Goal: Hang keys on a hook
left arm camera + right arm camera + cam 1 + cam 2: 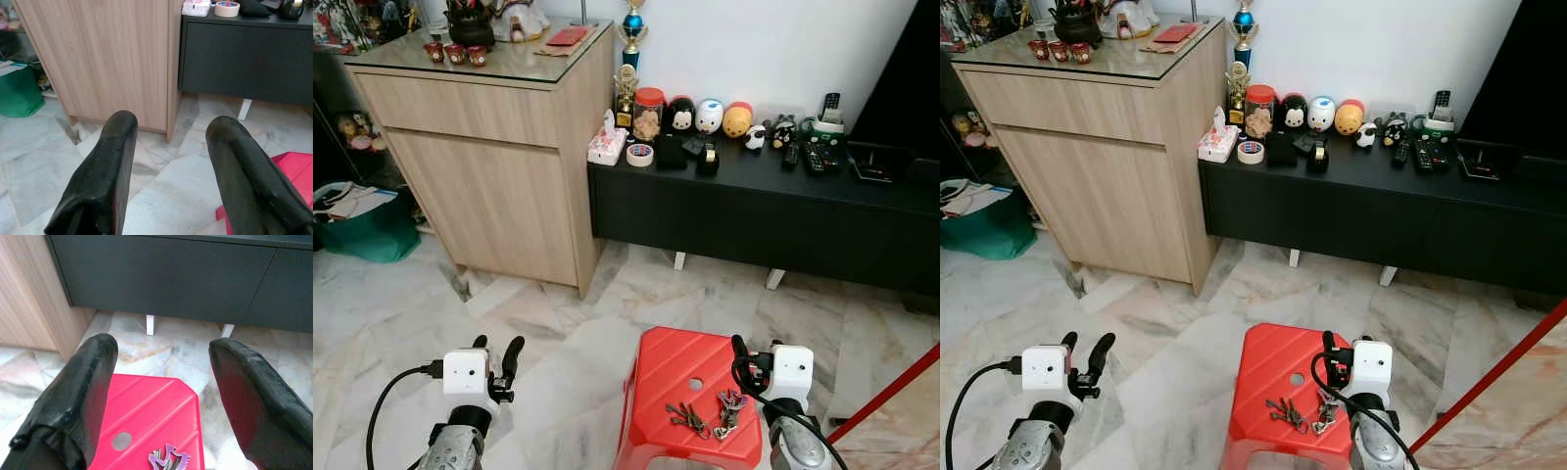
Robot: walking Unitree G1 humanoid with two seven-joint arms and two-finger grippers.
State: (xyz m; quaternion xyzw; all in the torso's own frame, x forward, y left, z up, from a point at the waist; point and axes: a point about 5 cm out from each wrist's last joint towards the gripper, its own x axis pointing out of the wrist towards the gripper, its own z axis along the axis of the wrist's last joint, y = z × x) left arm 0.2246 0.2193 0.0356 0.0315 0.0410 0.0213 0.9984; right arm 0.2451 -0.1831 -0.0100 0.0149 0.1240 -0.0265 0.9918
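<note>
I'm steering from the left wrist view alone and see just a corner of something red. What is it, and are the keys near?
Observer: It is a red stool on the marble floor; two bunches of keys lie on its top.
Operator: Which gripper is closer to them?
Observer: The right gripper, open, hangs well above the stool with a purple key fob below its fingers.
Operator: And my left gripper?
Observer: The left gripper, open, sits over bare floor, left of the stool.
</note>
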